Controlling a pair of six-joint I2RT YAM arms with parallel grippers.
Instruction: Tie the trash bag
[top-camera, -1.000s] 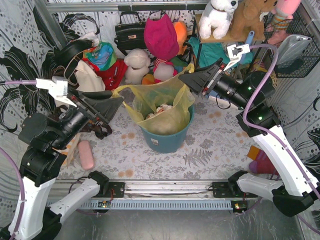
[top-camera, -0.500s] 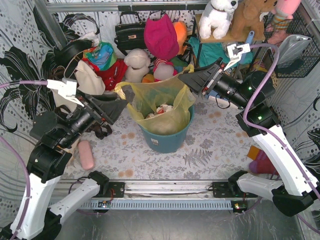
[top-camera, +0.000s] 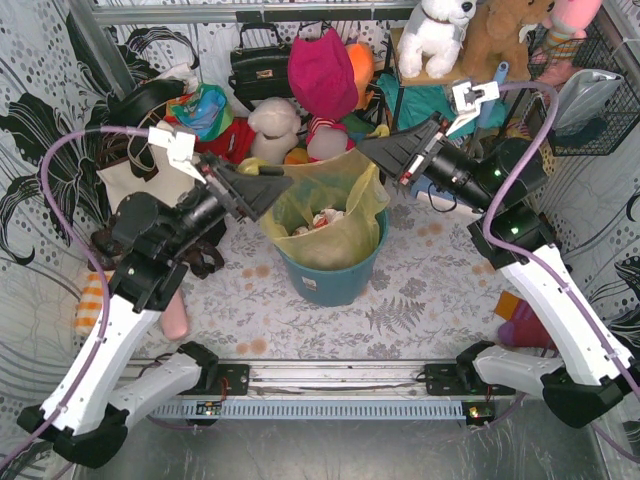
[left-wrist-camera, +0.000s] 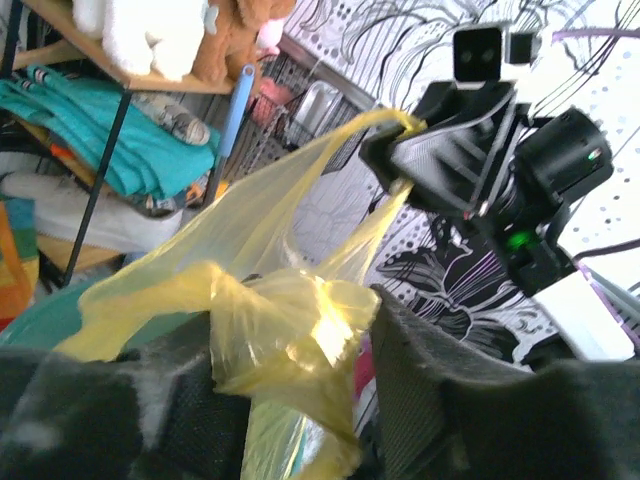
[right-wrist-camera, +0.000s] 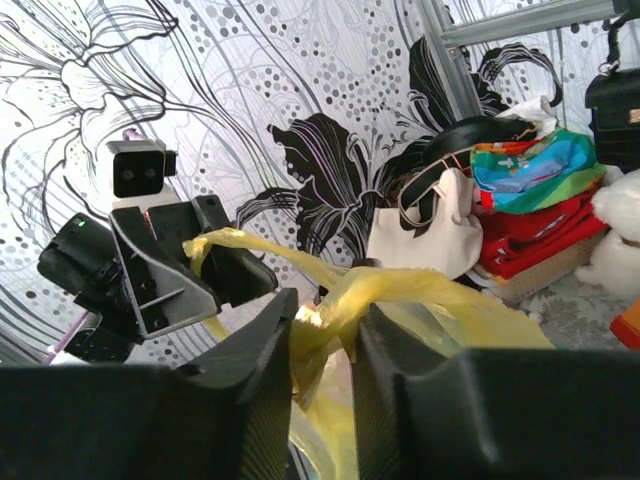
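The yellow-green trash bag sits in a teal bucket, with crumpled white-and-red paper inside. My left gripper is closing on the bag's left rim, lifted above the bucket. In the left wrist view a bunched fold lies between its fingers. My right gripper is shut on the right rim. In the right wrist view a twisted strip runs between its fingers. The rim stretches between the two grippers.
A cream tote with black straps and a black handbag stand behind left. Plush toys and clothes crowd the back. A shelf with more plush toys is at back right. A pink case lies on the table's left.
My left arm has swung right towards the bucket, closing on the bag's left rim. My right gripper has barely moved.
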